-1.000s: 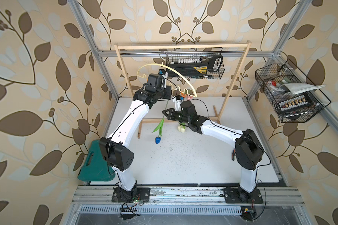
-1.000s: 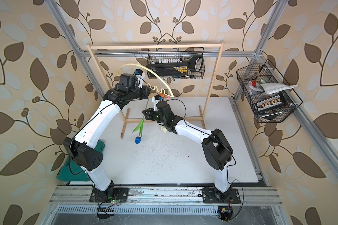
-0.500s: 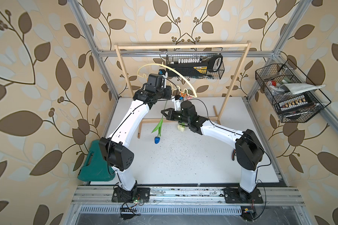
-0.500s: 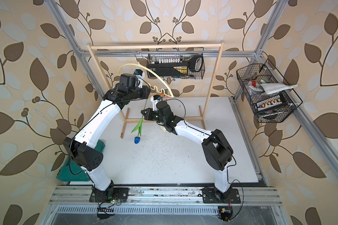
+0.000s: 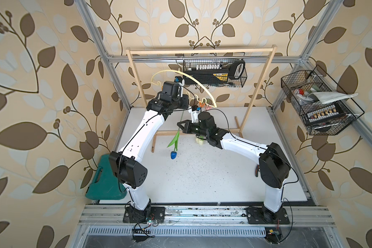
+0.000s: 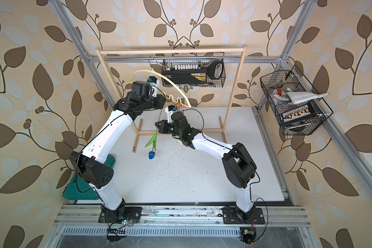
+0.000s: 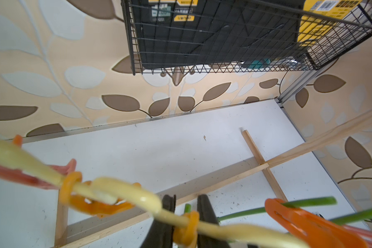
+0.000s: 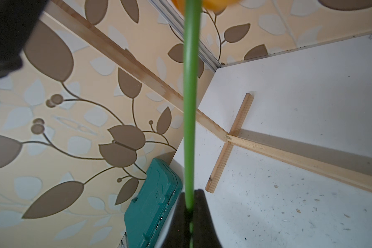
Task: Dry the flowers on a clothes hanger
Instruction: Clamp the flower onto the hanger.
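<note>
Right pincer (image 8: 189, 193) is clamped on the green stem of the blue tulip (image 5: 173, 155), which hangs head-down over the counter (image 5: 213, 176), left of centre. Left pincer (image 7: 186, 198) is up at the clothes hanger (image 5: 209, 95), fingers either side of an orange peg (image 7: 186, 227) on the wavy bar, apparently squeezing it, though it is blurry there. The hanger sits below the top bar of the wood rack (image 5: 200, 50), far side. A cream tulip head (image 5: 199, 141) peeks out under the right arm.

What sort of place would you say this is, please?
Probably a robot test cell dressed as a laundry corner: brown-leaf wallpaper panels framed by bare aluminium frame posts, a light-wood clothes rack on a white tabletop, and two white-and-black robot arms bolted to a metal rail.
</note>
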`<state>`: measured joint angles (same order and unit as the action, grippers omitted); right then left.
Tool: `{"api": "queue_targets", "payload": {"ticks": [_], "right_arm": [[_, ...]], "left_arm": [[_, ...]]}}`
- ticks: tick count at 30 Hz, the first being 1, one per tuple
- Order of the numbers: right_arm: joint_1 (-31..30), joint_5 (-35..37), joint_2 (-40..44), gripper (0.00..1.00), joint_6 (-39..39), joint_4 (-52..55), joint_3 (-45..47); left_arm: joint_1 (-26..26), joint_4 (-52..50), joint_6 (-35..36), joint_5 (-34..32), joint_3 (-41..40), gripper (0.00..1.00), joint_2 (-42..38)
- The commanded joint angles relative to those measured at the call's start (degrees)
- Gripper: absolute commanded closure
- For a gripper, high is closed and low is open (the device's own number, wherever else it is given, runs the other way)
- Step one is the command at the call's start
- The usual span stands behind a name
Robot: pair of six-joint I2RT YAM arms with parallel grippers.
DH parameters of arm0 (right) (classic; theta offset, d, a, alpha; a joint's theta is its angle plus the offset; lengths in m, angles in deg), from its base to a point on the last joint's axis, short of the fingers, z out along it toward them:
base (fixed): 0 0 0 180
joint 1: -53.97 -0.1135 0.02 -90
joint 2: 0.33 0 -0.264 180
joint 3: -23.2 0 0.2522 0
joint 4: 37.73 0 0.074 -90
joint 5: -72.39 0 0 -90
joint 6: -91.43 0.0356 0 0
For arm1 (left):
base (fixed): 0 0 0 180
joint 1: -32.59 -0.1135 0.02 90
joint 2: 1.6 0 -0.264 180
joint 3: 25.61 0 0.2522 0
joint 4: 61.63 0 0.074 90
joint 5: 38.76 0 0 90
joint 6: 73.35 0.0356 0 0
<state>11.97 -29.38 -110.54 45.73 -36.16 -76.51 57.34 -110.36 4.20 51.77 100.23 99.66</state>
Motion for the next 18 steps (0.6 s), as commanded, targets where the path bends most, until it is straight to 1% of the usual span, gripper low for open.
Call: {"api": "queue_targets", "payload": {"ticks": [1, 18], "right_arm": [[0.5, 1.4, 2.1, 1.0, -0.8, 1.7, -1.3], [0.9, 0.9, 2.2, 1.0, -1.4, 2.5, -4.7]], "left_arm": [[0.0, 1.6, 0.1, 0.6, 2.1, 0.83, -0.5], [0.0, 1.5, 0.0, 0.7, 1.7, 0.83, -0.5]]}}
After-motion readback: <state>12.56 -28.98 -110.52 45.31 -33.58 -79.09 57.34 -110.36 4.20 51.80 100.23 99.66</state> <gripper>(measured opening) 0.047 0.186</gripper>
